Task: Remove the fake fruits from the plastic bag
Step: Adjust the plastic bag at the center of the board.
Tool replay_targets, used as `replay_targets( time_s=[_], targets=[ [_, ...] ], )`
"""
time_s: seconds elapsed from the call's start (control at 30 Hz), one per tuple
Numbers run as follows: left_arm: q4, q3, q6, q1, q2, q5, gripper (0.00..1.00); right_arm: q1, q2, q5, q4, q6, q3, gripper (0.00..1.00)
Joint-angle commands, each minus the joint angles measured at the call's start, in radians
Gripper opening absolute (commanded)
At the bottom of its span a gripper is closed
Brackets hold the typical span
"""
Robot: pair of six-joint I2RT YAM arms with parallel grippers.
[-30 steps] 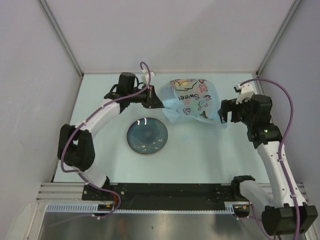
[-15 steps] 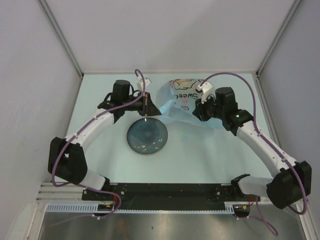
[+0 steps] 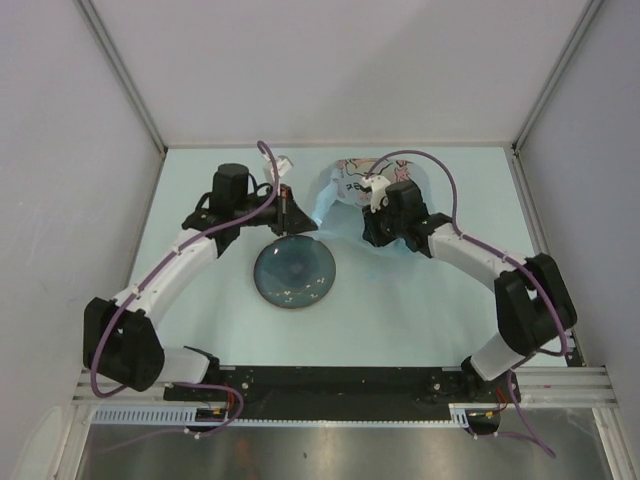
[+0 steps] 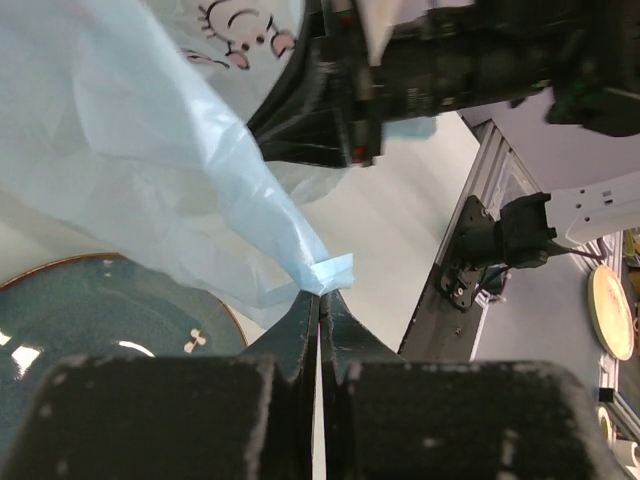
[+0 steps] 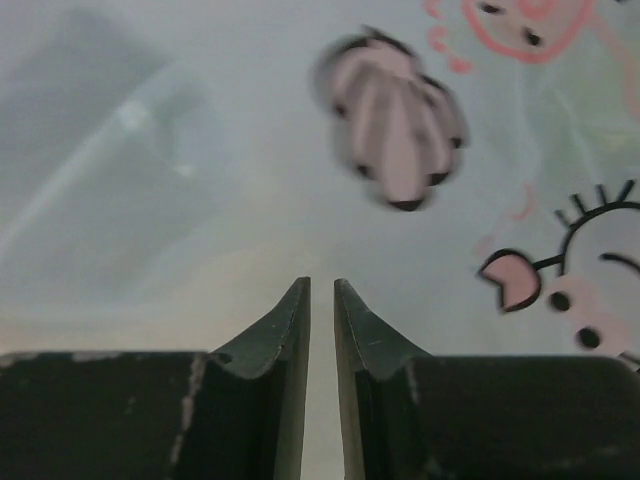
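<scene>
Left wrist view: the left tool [image 4: 320,298] is clamping the bag [image 4: 150,150] by its corner, probably as an anchor, while the nearly closed, empty right tool [image 5: 321,287] is probing it.

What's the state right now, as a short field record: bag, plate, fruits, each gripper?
bag: light blue crinkly plastic bag with pink printed drawings, lying beyond the plate
plate: dark round plate, no fruit on it
fruits: none visible outside the bag
left gripper: shut on a corner of the bag, near the plate's far rim
right gripper: close against the bag's printed side, jaws nearly together; a pinch cannot be confirmed
</scene>
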Motion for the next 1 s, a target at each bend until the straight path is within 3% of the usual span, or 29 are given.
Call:
replay_targets(
  time_s=[0.0, 0.17, 0.23, 0.27, 0.3, 0.4, 0.5, 0.6, 0.77, 0.97],
  targets=[
    [0.019, 0.008, 0.003, 0.010, -0.056, 0.029, 0.00, -0.037, 0.100, 0.154, 0.138, 0.081, 0.058, 0.20],
    [0.014, -0.064, 0.033, 0.010, -0.079, -0.001, 0.00, -0.100, 0.155, 0.450, 0.270, -0.031, 0.112, 0.22],
    [0.039, -0.096, 0.034, 0.010, -0.088, -0.003, 0.00, -0.167, 0.151, 0.519, 0.311, -0.042, 0.126, 0.30],
    [0.047, -0.101, 0.030, 0.010, -0.088, -0.001, 0.00, -0.189, 0.148, 0.532, 0.314, -0.043, 0.126, 0.36],
    [0.054, -0.102, 0.027, 0.010, -0.082, -0.003, 0.00, -0.224, 0.135, 0.538, 0.310, -0.051, 0.126, 0.48],
    [0.077, -0.052, 0.017, -0.007, -0.027, 0.019, 0.00, -0.261, 0.097, 0.513, 0.293, -0.071, 0.101, 0.62],
    [0.077, 0.029, 0.009, -0.033, 0.054, 0.031, 0.00, -0.264, 0.069, 0.417, 0.273, -0.085, 0.074, 0.69],
    [0.113, 0.080, -0.029, -0.039, 0.122, 0.054, 0.00, -0.241, 0.051, 0.337, 0.247, -0.123, 0.063, 0.72],
    [0.122, 0.145, -0.048, -0.041, 0.197, 0.080, 0.00, -0.221, 0.063, 0.329, 0.248, -0.172, 0.061, 0.72],
    [0.139, 0.194, -0.054, -0.039, 0.216, 0.100, 0.00, -0.218, 0.127, 0.292, 0.216, -0.128, 0.095, 0.71]
  ],
)
